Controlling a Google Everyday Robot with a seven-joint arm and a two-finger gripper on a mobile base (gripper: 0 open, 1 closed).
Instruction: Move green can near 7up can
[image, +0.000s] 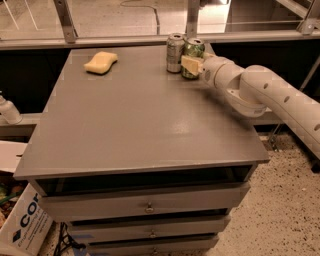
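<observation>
The green can (195, 49) stands upright at the back of the grey table (145, 130), right beside the silver-grey 7up can (174, 49), which is on its left; the two look to be touching or nearly so. My gripper (189, 63) reaches in from the right and is closed around the green can's lower half. One pale finger (190, 65) lies across the can's front and the other is hidden behind it. The white arm (270, 95) stretches off to the right edge.
A yellow sponge (101, 62) lies at the table's back left. A railing with glass (150, 37) runs just behind the cans. A white bottle (7, 110) and a cardboard box (25, 225) sit at the left. Drawers (147, 206) are under the tabletop.
</observation>
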